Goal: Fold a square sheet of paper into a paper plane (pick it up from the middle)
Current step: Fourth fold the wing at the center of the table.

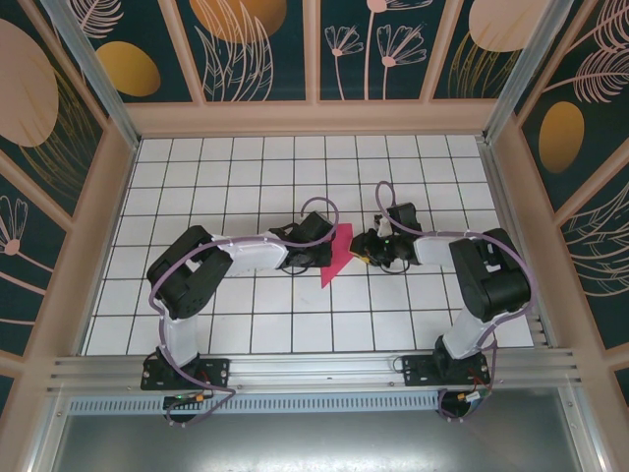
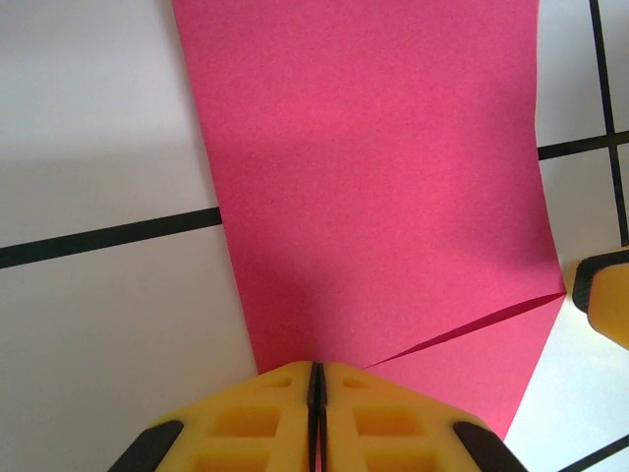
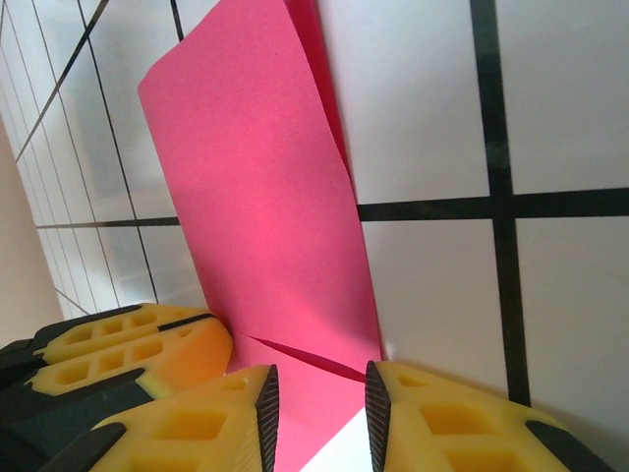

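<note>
The square sheet of paper (image 1: pixel 337 258) is magenta-pink and folded into a narrow, tapering shape on the white grid table. A diagonal flap edge crosses it near both grippers. My left gripper (image 1: pixel 319 252) holds the paper from the left. In the left wrist view its yellow jaws (image 2: pixel 316 379) are shut on the paper's (image 2: pixel 373 177) near edge. My right gripper (image 1: pixel 366 248) is at the paper's right side. In the right wrist view it (image 3: pixel 319 403) stands open, with the paper (image 3: pixel 256 226) showing in the gap and beyond it. The paper plane is in view, still only partly folded.
The left gripper's yellow fingers (image 3: pixel 128 344) sit close beside the right gripper's. A right fingertip (image 2: pixel 604 300) shows at the paper's corner in the left wrist view. Wooden walls (image 1: pixel 314 118) enclose the grid table (image 1: pixel 246 177).
</note>
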Robot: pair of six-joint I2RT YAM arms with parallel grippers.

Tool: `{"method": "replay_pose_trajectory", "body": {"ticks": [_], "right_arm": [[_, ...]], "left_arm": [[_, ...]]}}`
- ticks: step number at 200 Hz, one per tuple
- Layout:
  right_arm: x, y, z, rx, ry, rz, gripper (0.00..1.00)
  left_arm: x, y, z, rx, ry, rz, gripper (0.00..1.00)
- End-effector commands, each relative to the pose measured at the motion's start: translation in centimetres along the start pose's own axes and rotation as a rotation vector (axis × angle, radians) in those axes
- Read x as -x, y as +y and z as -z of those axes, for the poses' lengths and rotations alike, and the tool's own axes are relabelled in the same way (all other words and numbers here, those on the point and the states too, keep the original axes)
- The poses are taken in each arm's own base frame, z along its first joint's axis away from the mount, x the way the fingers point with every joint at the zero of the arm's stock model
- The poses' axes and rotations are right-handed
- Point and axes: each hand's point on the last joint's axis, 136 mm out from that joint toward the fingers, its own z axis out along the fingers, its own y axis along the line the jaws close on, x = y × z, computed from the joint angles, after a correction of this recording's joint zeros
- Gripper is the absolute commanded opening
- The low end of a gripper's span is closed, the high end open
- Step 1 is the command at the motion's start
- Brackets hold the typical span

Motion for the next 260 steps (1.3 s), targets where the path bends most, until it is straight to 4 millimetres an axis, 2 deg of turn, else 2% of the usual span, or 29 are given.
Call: {"method": "replay_pose_trajectory", "body": {"ticks": [1, 46, 62, 108, 127, 180, 230, 260], "right_arm": [[-0.3, 0.0, -0.5, 0.030, 0.021, -0.016, 0.31], [0.5, -1.9, 0.5, -0.105, -0.055, -0.041, 0.32], [0.4, -2.0, 0.4, -0.106, -0.053, -0.047, 0.32], [0.2, -2.1, 0.1, -0.097, -0.037, -0.057, 0.32], [0.0, -1.8, -0.1, -0.078, -0.021, -0.054, 0.32], [-0.2, -1.5, -0.3, -0.056, -0.010, -0.053, 0.33], [0.0, 0.0, -0.1, 0.005, -0.007, -0.030, 0.32], [0.1, 1.0, 0.0, 0.043, 0.001, -0.015, 0.33]], "left_arm": [[-1.3, 1.1, -0.8, 0.028, 0.040, -0.011, 0.13], [-1.3, 1.1, -0.7, 0.028, 0.039, -0.012, 0.13], [-1.1, 0.8, -0.4, 0.013, 0.025, -0.013, 0.13], [1.8, -2.0, 2.2, -0.084, -0.065, -0.027, 0.17], [2.5, -1.9, 2.7, -0.064, -0.094, -0.030, 0.17], [0.5, 0.7, 0.4, 0.039, -0.028, -0.008, 0.15], [-0.9, 1.5, -0.8, 0.056, 0.017, -0.010, 0.14], [-0.8, 1.4, -0.8, 0.049, 0.017, -0.011, 0.14]]}}
